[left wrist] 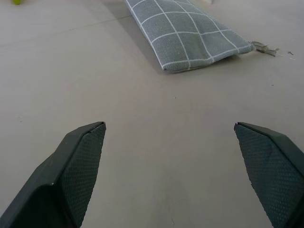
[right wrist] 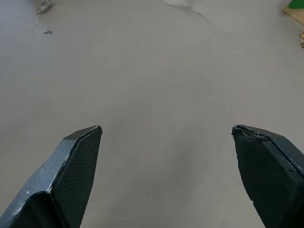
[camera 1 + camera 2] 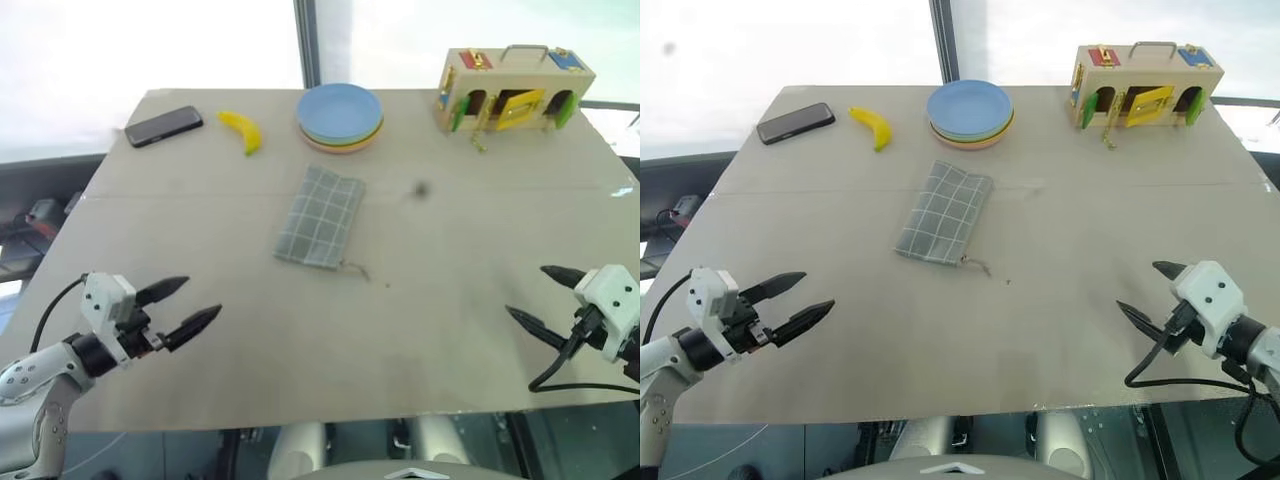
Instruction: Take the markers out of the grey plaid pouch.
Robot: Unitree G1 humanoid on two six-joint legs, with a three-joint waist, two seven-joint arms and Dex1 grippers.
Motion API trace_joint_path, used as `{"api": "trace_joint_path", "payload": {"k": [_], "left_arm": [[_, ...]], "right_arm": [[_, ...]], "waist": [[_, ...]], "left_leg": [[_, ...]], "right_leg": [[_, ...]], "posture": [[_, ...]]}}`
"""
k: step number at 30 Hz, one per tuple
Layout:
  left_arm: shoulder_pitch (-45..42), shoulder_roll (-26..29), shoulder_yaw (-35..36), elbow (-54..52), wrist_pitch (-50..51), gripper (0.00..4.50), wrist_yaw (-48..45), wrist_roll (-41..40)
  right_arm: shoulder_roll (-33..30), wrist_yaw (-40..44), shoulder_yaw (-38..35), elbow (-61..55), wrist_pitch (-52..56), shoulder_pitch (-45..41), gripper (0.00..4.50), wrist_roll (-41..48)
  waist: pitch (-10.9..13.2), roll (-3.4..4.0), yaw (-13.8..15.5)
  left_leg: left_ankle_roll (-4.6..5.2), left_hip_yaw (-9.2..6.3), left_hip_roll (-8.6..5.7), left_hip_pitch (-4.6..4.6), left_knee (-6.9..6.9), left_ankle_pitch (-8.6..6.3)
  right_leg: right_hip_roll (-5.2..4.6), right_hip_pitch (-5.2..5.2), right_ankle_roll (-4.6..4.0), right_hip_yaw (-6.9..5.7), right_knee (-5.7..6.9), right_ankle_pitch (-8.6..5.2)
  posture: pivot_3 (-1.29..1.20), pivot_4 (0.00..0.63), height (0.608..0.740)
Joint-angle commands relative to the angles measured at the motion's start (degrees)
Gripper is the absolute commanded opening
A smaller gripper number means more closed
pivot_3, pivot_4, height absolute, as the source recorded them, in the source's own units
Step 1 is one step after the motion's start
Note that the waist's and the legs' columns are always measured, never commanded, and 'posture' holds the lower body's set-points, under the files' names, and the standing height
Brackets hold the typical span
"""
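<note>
Both grippers, left (image 3: 196,302) and right (image 3: 528,296), agape, empty. Pouch (image 3: 320,216) near table's middle, unpinned: one-sided tug may drag it, markers stay inside.

The grey plaid pouch (image 3: 320,216) is lying flat on the bench (image 3: 430,330), so whatever is inside is hidden, and whether its mouth is zipped is too small to tell. In the left wrist view the picture's edge is cutting off the pouch's far end. A dark smudge (image 3: 420,189) is blurring the bench beside it.
</note>
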Motion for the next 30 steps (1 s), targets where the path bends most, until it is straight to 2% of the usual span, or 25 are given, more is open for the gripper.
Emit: {"api": "trace_joint_path", "payload": {"k": [1,5,8,14,21,24,30], "left_arm": [[-1.05,-0.1,-0.54,-3.85,-2.8,4.5,1.54,1.61],[-3.7,-2.6,-6.23,-9.03,-10.83,4.5,6.38,10.35],[-5.22,-3.26,-10.95,-9.84,-19.65,4.5,10.28,20.55],[-11.83,-4.71,-22.69,-4.03,-35.85,4.5,22.53,44.1],[-22.35,-9.46,-34.36,6.96,-35.0,4.5,34.78,62.1],[-26.02,-11.32,-37.74,8.69,-32.99,3.63,36.22,65.28],[-27.14,-11.71,-39.65,9.86,-33.15,0.86,38.97,66.55]], "right_arm": [[-1.19,-0.29,0.25,-1.32,0.83,-2.81,4.46,1.82],[-1.58,-1.6,2.56,-5.21,6.26,-8.32,4.46,6.18],[-2.24,-0.23,3.67,-8.62,6.97,-9.45,4.46,8.6],[-5.0,3.82,7.67,-12.92,5.22,-11.04,4.46,11.32],[-4.5,2.96,9.92,-12.1,3.14,-12.59,4.46,9.76],[-4.35,2.77,9.99,-12.2,1.8,-10.92,4.5,8.3],[-3.24,0.96,9.84,-13.37,1.52,-9.07,4.5,7.99]], "waist": [[0.0,-0.01,0.0],[0.03,0.01,0.04],[-0.02,0.02,0.09],[-0.02,0.0,0.19],[-0.12,-0.12,0.35],[-0.16,-0.09,0.97],[-0.32,0.03,1.34]], "left_leg": [[0.0,0.0,0.0,0.0,0.0,-0.01],[0.03,0.11,-0.01,0.04,0.11,0.0],[-0.03,0.09,0.01,0.08,0.13,-0.03],[0.04,0.08,-0.04,0.03,0.09,0.0],[0.06,0.08,-0.05,0.04,0.12,0.01],[0.07,0.04,-0.07,0.09,0.16,0.01],[0.07,0.06,-0.04,0.1,0.17,0.01]], "right_leg": [[0.0,0.0,0.0,0.0,0.0,0.0],[-0.04,0.03,0.0,0.08,-0.01,0.0],[-0.03,0.07,-0.01,0.08,0.01,0.01],[-0.01,0.06,-0.02,0.08,0.0,0.02],[0.02,0.08,0.01,0.08,0.05,0.03],[0.02,0.16,0.01,0.05,0.09,0.03],[0.04,0.15,0.22,0.09,0.12,0.15]], "posture": [[0.0,0.15,0.74],[0.0,0.15,0.74],[0.0,0.15,0.74],[0.0,0.15,0.74],[0.0,0.15,0.74],[0.0,0.15,0.74],[0.0,0.15,0.74]]}}
